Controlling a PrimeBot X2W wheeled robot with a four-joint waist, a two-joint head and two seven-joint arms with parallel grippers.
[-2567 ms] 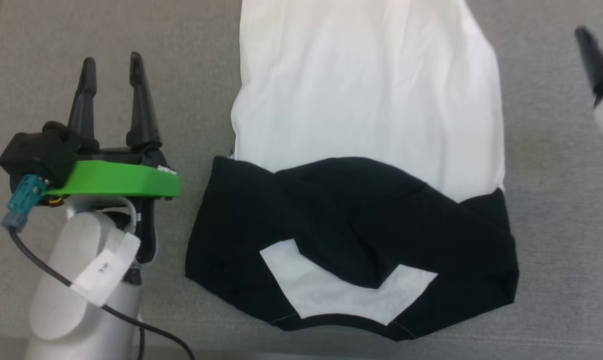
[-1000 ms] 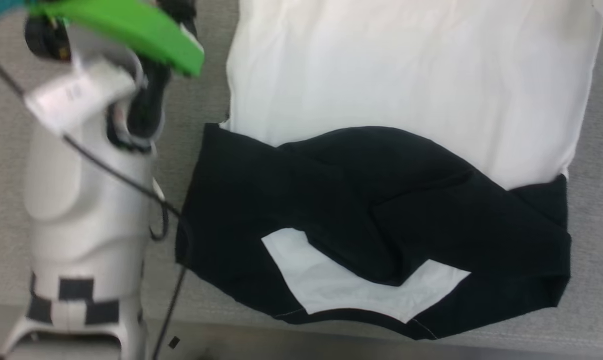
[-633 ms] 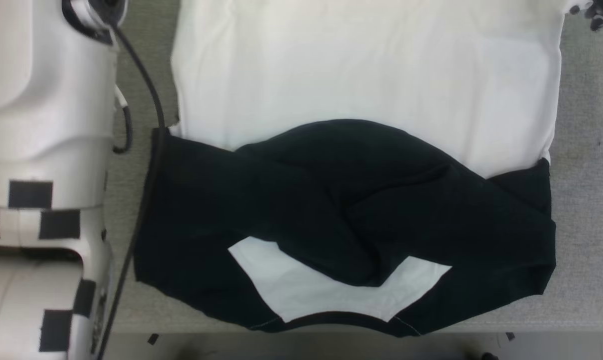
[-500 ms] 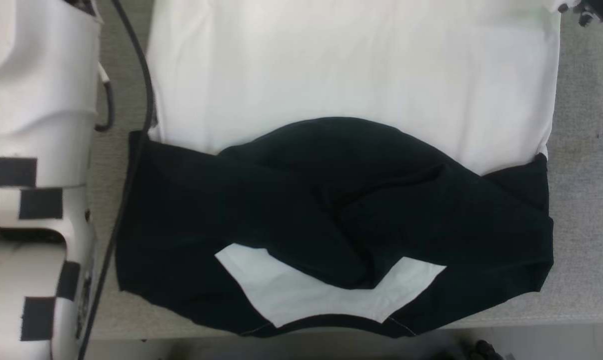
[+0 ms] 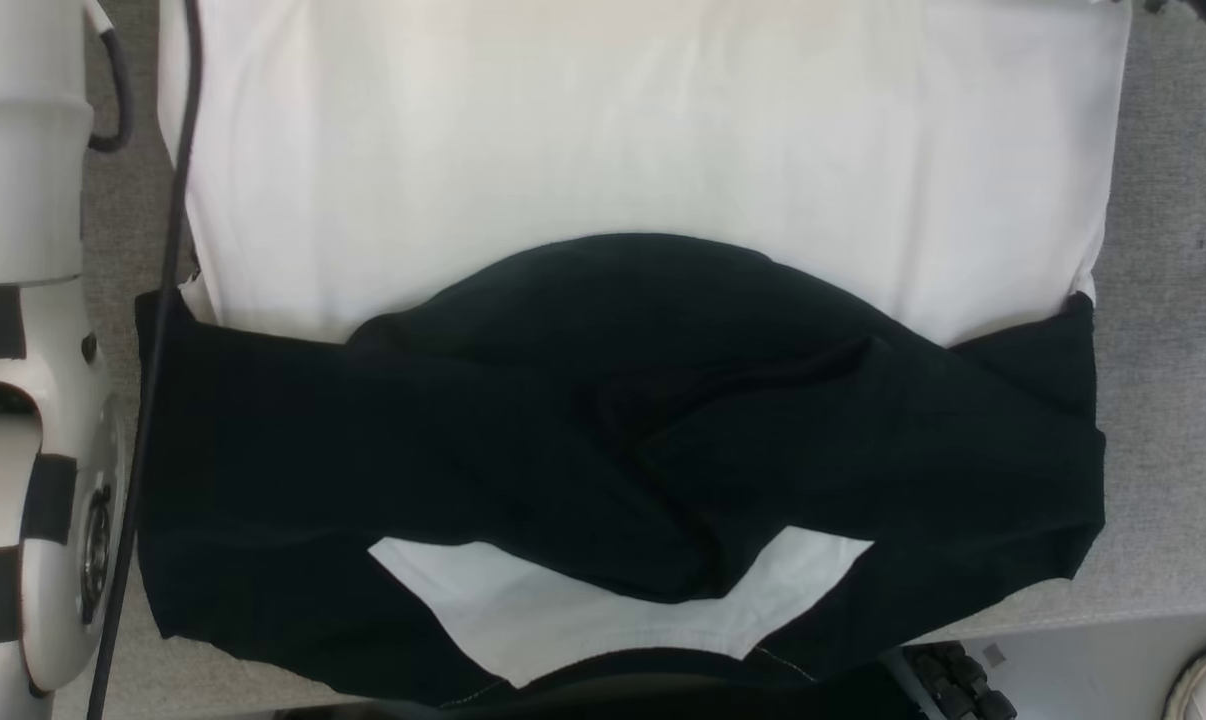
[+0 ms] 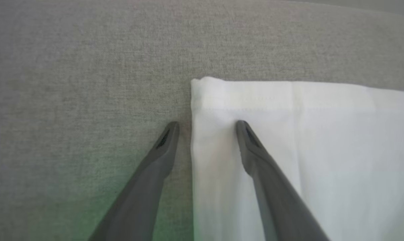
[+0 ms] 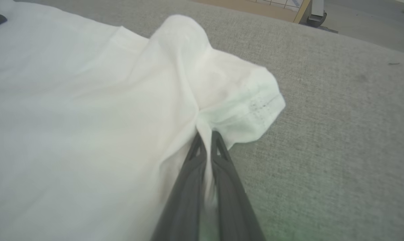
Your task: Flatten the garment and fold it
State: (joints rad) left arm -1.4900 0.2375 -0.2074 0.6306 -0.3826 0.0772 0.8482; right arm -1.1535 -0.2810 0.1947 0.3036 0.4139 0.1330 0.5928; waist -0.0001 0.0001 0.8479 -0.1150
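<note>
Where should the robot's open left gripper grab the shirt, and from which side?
Probably the hemmed corner of the garment, pinched across its side edge from the outside. The left gripper straddles that edge, one finger over the grey surface, one over the white cloth, and the fabric lies flat there. The right gripper is shut on a hemmed corner too.

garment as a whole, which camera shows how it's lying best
The head view: the garment lies spread out, black panels bunched across the white. The left wrist view shows a white hemmed corner, the open left gripper straddling its edge; the right wrist view shows a white corner pinched in the shut right gripper.
</note>
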